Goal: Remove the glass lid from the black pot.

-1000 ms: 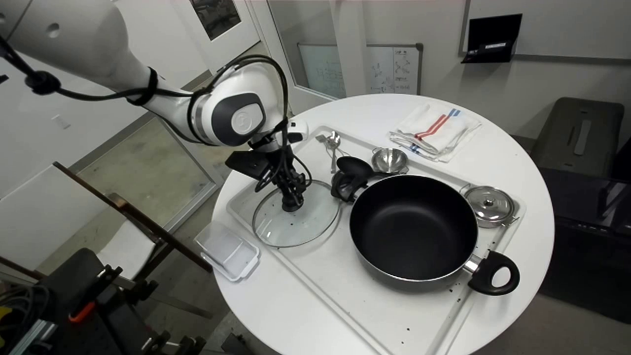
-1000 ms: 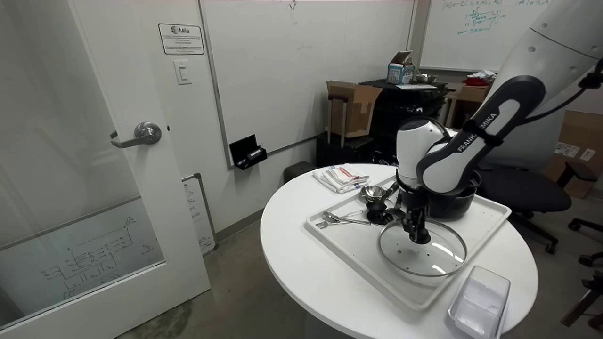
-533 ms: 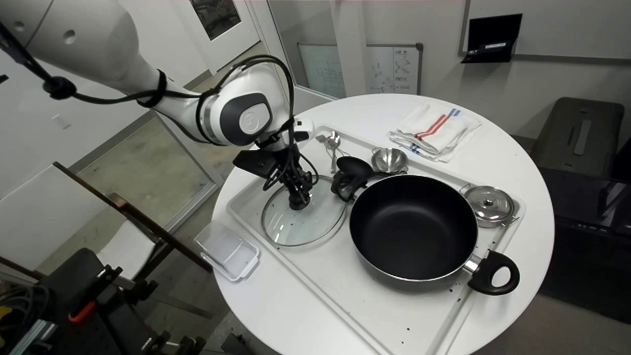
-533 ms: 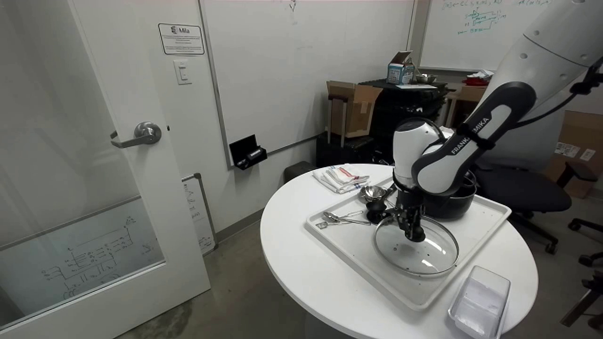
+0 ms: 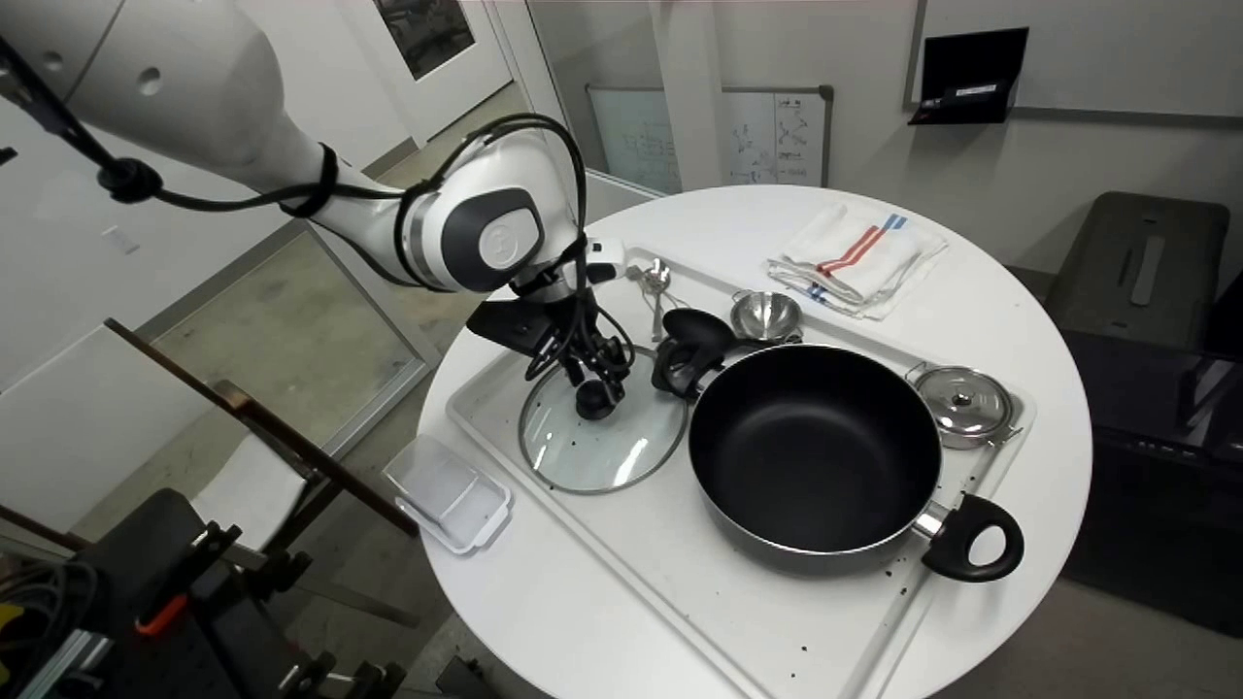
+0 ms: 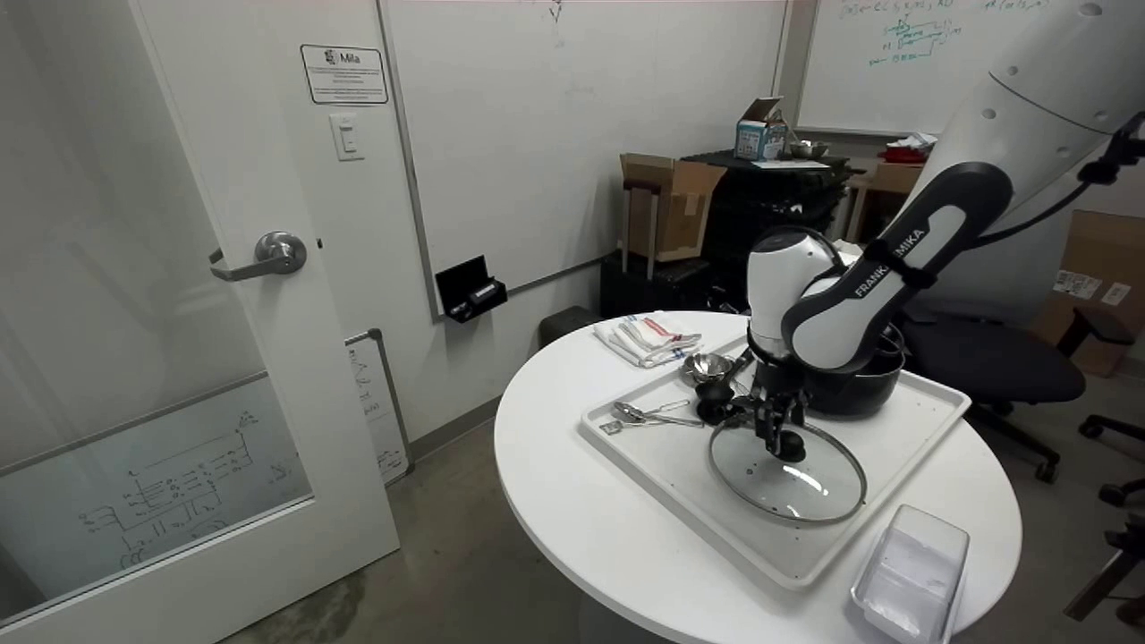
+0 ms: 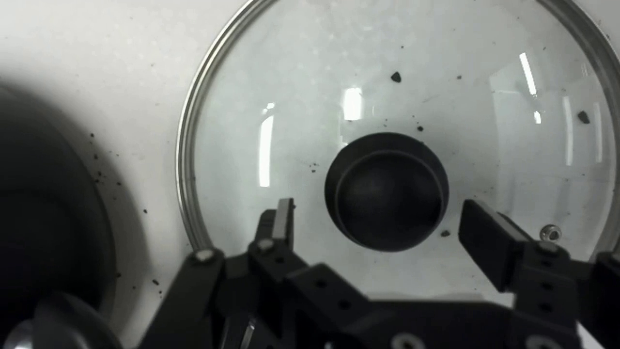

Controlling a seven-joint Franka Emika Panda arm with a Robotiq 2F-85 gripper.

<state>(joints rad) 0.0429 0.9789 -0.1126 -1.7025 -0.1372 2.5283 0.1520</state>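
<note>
While fingers (image 7: 488,246) gape, tray (image 5: 680,573) holds pot (image 5: 814,461) and lid (image 5: 612,442).

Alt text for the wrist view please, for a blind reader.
The open gripper frames the black knob of a metal-rimmed glass lid, with gaps on both sides. Below it is a white tray; the black pot is cut off at left.

The black pot (image 5: 814,466) looks matt inside, its rim bright metal. Just beside it I see the glass lid (image 5: 621,442) gleaming, glossy and metal-edged. Near the pot sits a polished metal pan (image 5: 966,416); farther from it lie a creased cloth towel (image 5: 859,257) and a translucent plastic box (image 5: 454,500).
</note>
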